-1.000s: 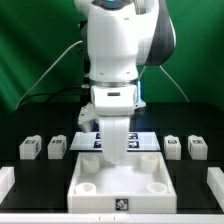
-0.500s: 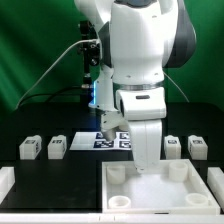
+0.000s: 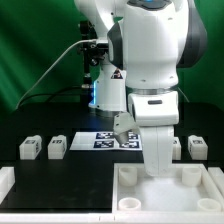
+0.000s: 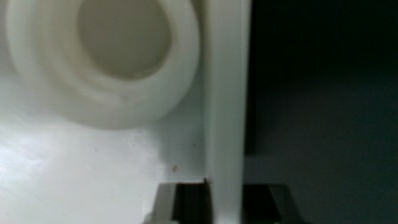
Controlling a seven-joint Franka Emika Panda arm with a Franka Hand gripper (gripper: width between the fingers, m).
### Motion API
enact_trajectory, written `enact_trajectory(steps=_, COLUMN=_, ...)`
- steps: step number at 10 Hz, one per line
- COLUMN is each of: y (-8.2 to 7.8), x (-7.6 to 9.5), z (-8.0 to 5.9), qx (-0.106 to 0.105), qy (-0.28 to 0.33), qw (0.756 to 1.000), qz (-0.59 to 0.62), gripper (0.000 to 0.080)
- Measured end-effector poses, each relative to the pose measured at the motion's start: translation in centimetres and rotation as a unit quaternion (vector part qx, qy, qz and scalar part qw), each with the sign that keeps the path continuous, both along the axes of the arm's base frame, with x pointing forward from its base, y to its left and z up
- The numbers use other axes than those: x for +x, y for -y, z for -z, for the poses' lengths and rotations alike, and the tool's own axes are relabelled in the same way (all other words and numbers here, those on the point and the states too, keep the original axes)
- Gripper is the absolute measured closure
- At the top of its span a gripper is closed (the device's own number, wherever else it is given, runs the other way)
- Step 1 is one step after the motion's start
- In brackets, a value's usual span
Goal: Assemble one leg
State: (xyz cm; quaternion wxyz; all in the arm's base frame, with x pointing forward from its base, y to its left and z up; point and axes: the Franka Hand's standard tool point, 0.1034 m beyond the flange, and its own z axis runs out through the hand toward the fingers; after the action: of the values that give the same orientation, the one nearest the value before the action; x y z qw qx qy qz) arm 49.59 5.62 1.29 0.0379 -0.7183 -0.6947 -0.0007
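My gripper (image 3: 158,168) is shut on the far wall of the large white tray-like panel (image 3: 165,200), which lies at the front right in the exterior view. In the wrist view the two dark fingertips (image 4: 183,202) straddle the panel's thin upright wall (image 4: 224,100), with my gripper (image 4: 224,205) centred on it. A round corner socket (image 4: 107,60) shows beside the wall. Four small white legs with tags lie on the black table. Two are at the exterior view's left (image 3: 30,148) (image 3: 57,146). Two are at its right (image 3: 197,147), one of them partly hidden behind my arm.
The marker board (image 3: 100,139) lies flat behind the panel, near the middle of the table. A white block (image 3: 5,182) sits at the front left edge. The arm's base and cables stand at the back against a green backdrop.
My gripper and the panel have moved together toward the exterior view's right, from the front middle to the front right. The legs have not moved.
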Motion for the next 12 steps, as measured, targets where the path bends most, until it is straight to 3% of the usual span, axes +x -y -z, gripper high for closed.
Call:
enact_trajectory(steps=4, y=-0.18, x=-0.08, z=-0.08, qx=0.0, qy=-0.001, qw=1.0, qz=0.003, gripper=0.0723)
enact_trajectory(steps=5, y=-0.15, x=-0.08, z=-0.07, qx=0.0, qy=-0.002, qw=1.0, qz=0.003, gripper=0.0498)
enact_trajectory(steps=6, y=-0.13, x=-0.08, z=-0.07, qx=0.0, qy=-0.002, qw=1.0, qz=0.003, gripper=0.0498)
enact_trajectory(steps=7, y=-0.11, x=-0.08, z=-0.06, qx=0.0, qy=-0.002, qw=1.0, qz=0.004, gripper=0.0327)
enact_trajectory(steps=8, y=-0.08, x=-0.08, z=-0.06, qx=0.0, qy=-0.002, qw=1.0, qz=0.004, gripper=0.0327)
enact_trajectory(steps=9, y=-0.05, x=-0.08, z=-0.05, qx=0.0, qy=-0.002, qw=1.0, qz=0.004, gripper=0.0196)
enact_trajectory(steps=10, y=-0.04, x=-0.08, z=-0.05, qx=0.0, qy=-0.002, qw=1.0, qz=0.004, gripper=0.0158)
enact_trajectory(steps=12, y=-0.01, x=-0.08, z=-0.05, qx=0.0, qy=-0.002, qw=1.0, qz=0.005, gripper=0.0152)
